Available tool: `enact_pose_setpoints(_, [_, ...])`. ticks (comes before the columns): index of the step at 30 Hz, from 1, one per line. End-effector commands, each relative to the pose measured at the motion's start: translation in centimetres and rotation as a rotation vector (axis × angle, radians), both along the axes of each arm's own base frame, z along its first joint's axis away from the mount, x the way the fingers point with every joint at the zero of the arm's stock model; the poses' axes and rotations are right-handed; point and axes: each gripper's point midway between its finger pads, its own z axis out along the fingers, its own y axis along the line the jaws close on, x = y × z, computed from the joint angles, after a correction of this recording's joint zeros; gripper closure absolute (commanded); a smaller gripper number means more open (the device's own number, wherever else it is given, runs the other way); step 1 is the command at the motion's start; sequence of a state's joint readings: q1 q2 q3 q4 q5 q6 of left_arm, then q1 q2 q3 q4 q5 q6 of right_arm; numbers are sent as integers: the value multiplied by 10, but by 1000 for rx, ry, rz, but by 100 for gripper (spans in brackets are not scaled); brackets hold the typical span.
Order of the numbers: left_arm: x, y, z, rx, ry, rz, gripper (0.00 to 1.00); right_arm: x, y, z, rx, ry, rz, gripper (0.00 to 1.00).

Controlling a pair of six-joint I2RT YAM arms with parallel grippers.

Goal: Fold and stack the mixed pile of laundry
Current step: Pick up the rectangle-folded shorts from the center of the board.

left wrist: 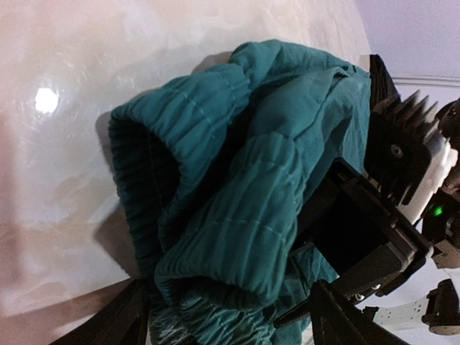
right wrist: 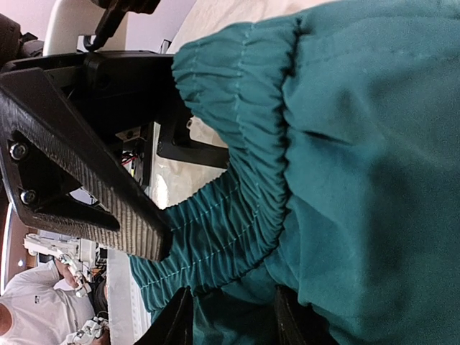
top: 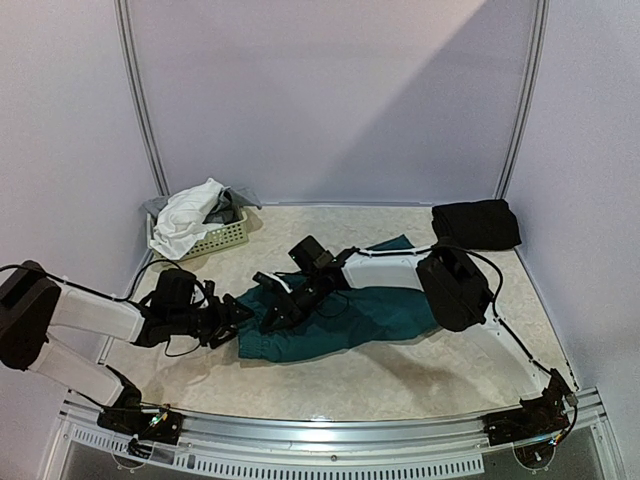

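Top external: shorts (top: 345, 320) lie bunched on the bench (top: 400, 385). Right hand (top: 272, 316) pinches the waistband. Left hand (top: 240, 318) straddles it, spread wide, ungripped. Risk: it catches too many layers, or the crowded hands collide.

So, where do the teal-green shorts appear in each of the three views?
Top external: the teal-green shorts lie spread in the middle of the table.
Left wrist: they fill the centre and right of the picture.
Right wrist: they fill the right side.
Shared landmark: the gathered elastic waistband, bunched up in both wrist views; from above it is too small to make out.
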State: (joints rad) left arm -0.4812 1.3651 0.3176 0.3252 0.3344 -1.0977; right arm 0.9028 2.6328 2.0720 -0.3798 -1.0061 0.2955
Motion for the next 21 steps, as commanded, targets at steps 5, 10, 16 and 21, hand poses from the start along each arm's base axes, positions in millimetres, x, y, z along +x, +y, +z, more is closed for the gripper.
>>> enact_pose_setpoints(5, [-19, 7, -42, 7, 123, 11, 28, -11, -32, -94, -245, 106, -65, 61])
enact_pose_setpoints(10, [-13, 6, -42, -4, 67, 14, 37, -12, -32, -94, -246, 110, -64, 61])
enact_pose_setpoints(16, [-10, -14, -38, -49, 65, -87, 32, -12, -33, -97, -247, 108, -63, 62])
enact_pose_setpoints(21, [-11, -23, -46, -84, 88, -120, 37, -12, -32, -98, -244, 112, -63, 62])
